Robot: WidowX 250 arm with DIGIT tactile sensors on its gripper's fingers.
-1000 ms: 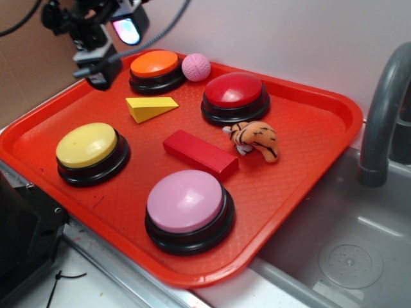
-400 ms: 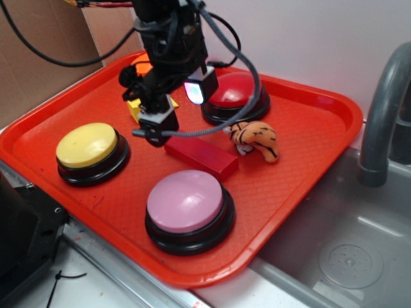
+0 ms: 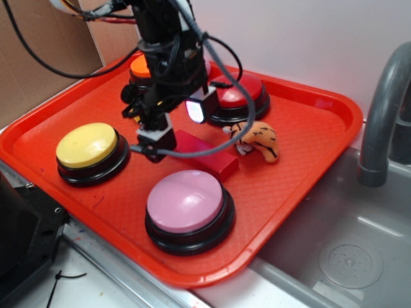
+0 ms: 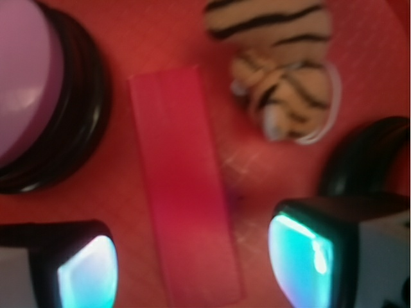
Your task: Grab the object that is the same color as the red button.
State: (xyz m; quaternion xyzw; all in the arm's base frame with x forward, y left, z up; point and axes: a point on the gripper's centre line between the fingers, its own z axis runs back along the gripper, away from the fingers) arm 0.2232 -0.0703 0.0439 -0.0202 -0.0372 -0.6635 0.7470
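Over the block, end effector positioned with fingers spread apart, one on each side, not touching. Block flat on tray, between pink button, red button and toy tiger.

Non-task clutter on red tray
Yellow button at left, pink button front centre, orange button at back, mostly hidden. Toy tiger lies right of centre. Grey faucet and sink to tray's right.
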